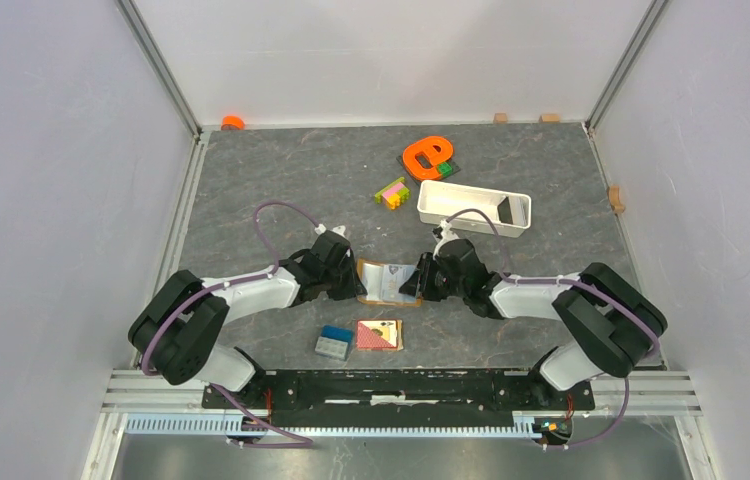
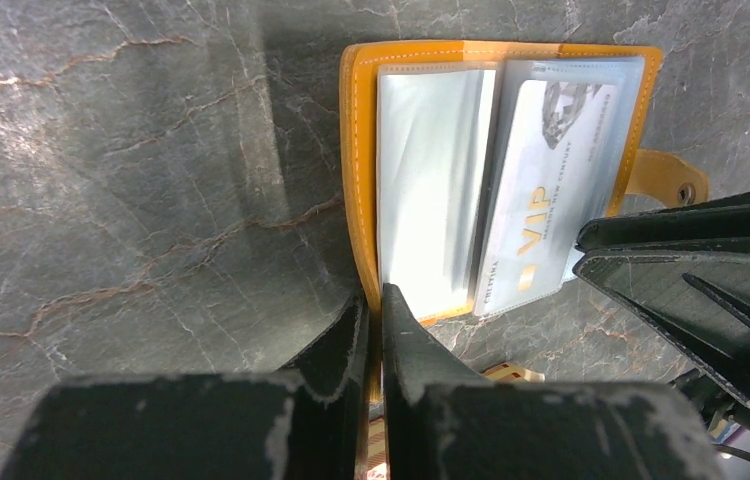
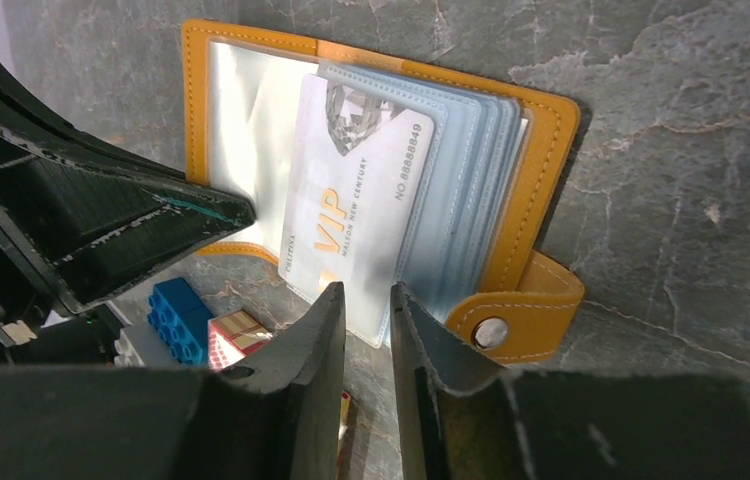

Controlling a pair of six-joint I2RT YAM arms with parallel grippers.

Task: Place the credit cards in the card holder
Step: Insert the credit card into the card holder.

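**Left claw (image 2: 373,310) pins card holder (image 2: 359,180); one card part-way in**

The holder lies open and flat on the counter (image 2: 101,200), midway between the arms. It has a tan-orange cover and clear sleeves, with the snap tab out to the side. A VIP card (image 3: 361,200) sits in a sleeve with its lower end jutting out, so it is likely not yet seated. Loose cards show in the white tray, and what the other sleeves hold is unclear. The left claw is pinched on the cover's edge. The right claw (image 3: 366,305) is barely parted at the card's end, gripping nothing visible. A blue-and-grey block (image 1: 334,342) lies nearby.
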